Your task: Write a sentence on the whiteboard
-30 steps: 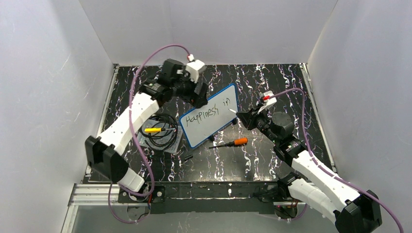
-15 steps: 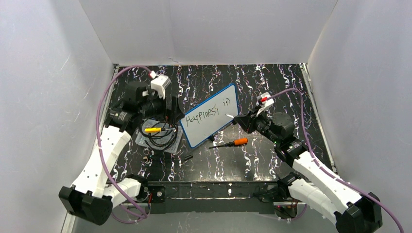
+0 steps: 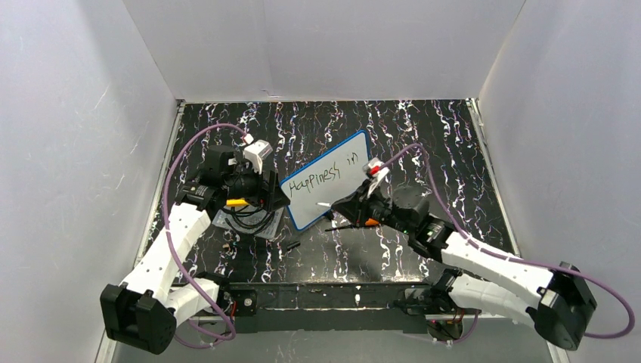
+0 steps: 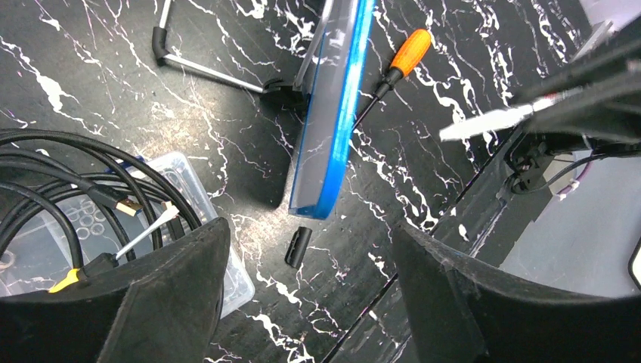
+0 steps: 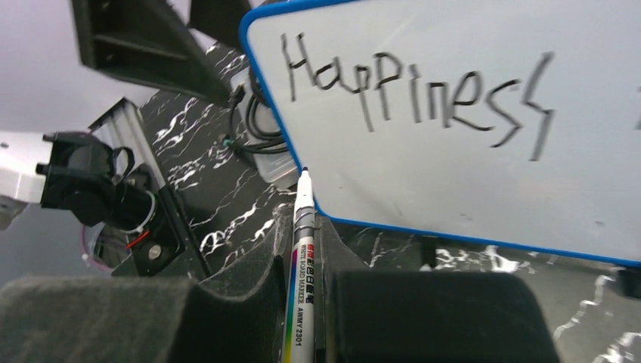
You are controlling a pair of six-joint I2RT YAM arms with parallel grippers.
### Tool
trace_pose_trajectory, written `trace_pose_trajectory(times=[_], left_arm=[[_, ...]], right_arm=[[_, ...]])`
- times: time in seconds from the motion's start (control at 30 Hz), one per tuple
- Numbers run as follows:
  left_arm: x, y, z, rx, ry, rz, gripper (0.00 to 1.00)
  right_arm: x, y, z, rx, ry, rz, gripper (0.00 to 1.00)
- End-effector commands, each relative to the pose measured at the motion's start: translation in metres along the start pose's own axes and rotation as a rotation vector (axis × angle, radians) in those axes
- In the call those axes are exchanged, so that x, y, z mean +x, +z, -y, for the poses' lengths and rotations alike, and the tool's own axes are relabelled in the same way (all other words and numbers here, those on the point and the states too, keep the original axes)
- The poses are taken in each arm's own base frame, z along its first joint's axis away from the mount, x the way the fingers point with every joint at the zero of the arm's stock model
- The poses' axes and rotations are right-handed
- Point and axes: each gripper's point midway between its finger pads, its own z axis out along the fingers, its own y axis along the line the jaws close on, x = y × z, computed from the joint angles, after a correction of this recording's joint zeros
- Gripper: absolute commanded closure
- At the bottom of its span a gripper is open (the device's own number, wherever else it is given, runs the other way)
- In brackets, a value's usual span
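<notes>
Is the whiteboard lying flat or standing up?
Standing up. The left wrist view shows the whiteboard edge-on, rising from the table, propped by a wire stand behind it.

I see a black marbled tabletop (image 3: 423, 136) carrying a clear plastic tray (image 4: 189, 178) with coiled black cable (image 4: 45, 162) in it. A small black cap (image 4: 297, 246) lies near the tray, and an orange-handled screwdriver (image 4: 394, 72) lies farther off. My right wrist view shows a white-barrelled marker (image 5: 298, 257), uncapped.
</notes>
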Motion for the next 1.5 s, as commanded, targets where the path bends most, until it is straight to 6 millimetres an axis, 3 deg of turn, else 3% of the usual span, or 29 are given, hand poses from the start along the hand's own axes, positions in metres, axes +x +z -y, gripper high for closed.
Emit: trace_pose_trajectory(times=[0.0, 0.23, 0.53, 0.93, 1.47], left_arm=[[-0.001, 0.006, -0.001, 0.021, 0.028, -0.017, 0.25], [0.006, 0.014, -0.008, -0.010, 0.060, -0.048, 0.35], [0.005, 0.025, -0.017, -0.047, 0.063, -0.079, 0.46], [0.002, 0.031, -0.010, -0.007, 0.088, -0.072, 0.61], [0.006, 0.035, -0.006, 0.009, 0.100, -0.085, 0.89]], right_arm=[[-0.013, 0.018, -0.019, -0.024, -0.028, 0.077, 0.99], [0.012, 0.045, -0.028, -0.026, -0.064, 0.035, 0.99], [0.012, 0.061, -0.029, -0.018, -0.087, 0.065, 0.99], [0.011, 0.073, -0.028, -0.013, -0.116, 0.070, 0.99], [0.033, 0.079, -0.009, 0.054, -0.138, 0.018, 0.99]])
